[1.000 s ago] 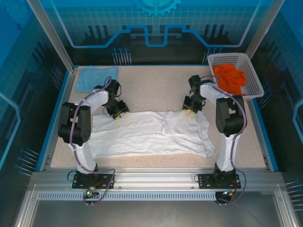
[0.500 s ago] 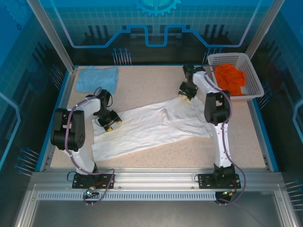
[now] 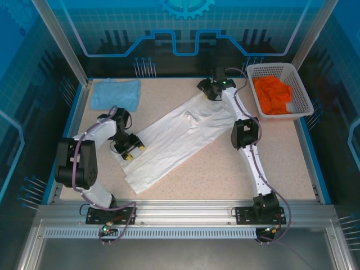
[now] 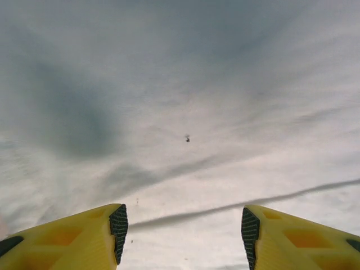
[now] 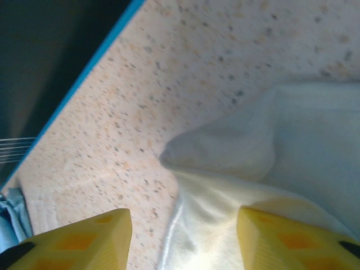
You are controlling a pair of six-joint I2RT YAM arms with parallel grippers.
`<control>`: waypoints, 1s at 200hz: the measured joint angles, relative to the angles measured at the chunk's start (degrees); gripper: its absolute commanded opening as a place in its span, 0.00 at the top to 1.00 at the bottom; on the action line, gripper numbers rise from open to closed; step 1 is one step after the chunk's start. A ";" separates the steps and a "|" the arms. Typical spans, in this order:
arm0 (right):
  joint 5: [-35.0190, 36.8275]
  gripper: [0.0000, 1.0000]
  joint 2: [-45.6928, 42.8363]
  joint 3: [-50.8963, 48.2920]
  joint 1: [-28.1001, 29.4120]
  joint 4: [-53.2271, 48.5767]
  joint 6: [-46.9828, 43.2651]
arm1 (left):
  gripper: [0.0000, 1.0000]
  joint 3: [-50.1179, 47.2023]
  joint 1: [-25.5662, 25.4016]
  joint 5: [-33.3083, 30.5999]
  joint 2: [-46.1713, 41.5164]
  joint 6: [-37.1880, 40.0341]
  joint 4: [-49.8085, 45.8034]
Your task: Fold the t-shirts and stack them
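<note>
- The white t-shirt (image 3: 180, 132) lay flat on the table (image 3: 236, 169) as a long diagonal strip, running from the near left towards the far right; its printed marks could not be made out
- The left gripper (image 3: 130, 151) sat low at the strip's left edge, near its near end; in the left wrist view its yellow fingers (image 4: 84, 239) stood apart over smooth white cloth (image 4: 185, 84), clamping nothing
- The right gripper (image 3: 211, 90) was at the strip's far end, beside the basket (image 3: 304, 100); in the right wrist view its jaws were spread, with a bunched fold of white cloth (image 5: 225, 152) lying between them on the speckled tabletop (image 5: 169, 67)
- The light blue t-shirt (image 3: 115, 93) lay in the far left corner, well apart from the white one
- The basket held orange cloth (image 3: 273, 93)
</note>
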 measured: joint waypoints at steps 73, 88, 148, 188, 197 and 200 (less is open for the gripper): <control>8.52 0.41 -32.26 -29.64 -0.24 -8.57 -6.99 | 0.43 3.30 -4.70 -4.74 -0.09 3.43 -1.53; 9.35 0.41 -40.37 -40.19 -0.50 -9.38 -7.56 | 0.43 1.99 -6.56 -4.37 0.81 3.74 -1.49; 9.57 0.39 -38.16 -59.47 -0.61 -11.96 -7.28 | 0.42 -1.68 -11.28 -2.47 3.82 4.31 -0.72; 10.82 0.39 -29.92 -46.86 0.76 -15.32 -7.37 | 0.43 -6.23 -15.52 0.72 4.74 2.60 0.63; 11.04 0.39 -27.56 -43.69 1.27 -16.04 -7.58 | 0.42 -6.75 -16.09 1.14 4.57 1.95 0.85; 11.06 0.39 -26.73 -42.42 1.46 -16.61 -7.74 | 0.42 -6.95 -16.39 1.29 4.50 1.57 0.90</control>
